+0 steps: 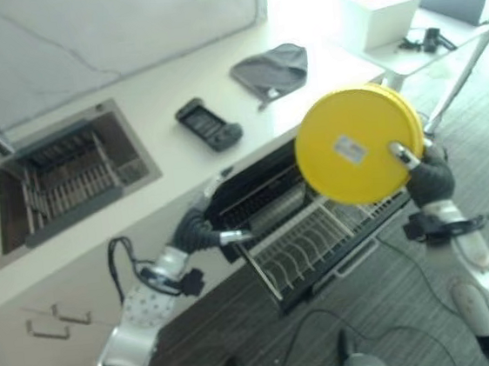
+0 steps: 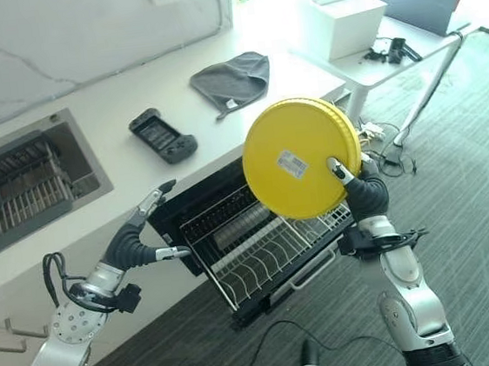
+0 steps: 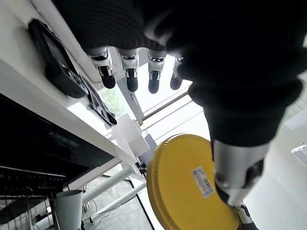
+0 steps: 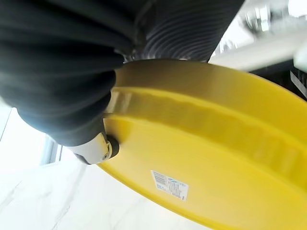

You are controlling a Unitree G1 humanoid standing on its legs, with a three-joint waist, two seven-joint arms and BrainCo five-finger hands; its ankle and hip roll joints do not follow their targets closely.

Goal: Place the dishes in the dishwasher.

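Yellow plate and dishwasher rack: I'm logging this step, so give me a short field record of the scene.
held item: yellow plate, underside with sticker facing the camera
holder: right hand, thumb on the plate's underside
plate position: raised above the dishwasher rack
rack state: pulled out
left hand: open, beside the rack's left end
countertop: game controller, grey cloth

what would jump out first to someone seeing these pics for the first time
The bright yellow plate stands out first: the right hand holds it up on edge by its rim, underside with a sticker facing the camera, above the pulled-out dishwasher rack. Next is the left hand, fingers straight, at the rack's left corner below the white counter, where a black controller and a grey cloth lie.
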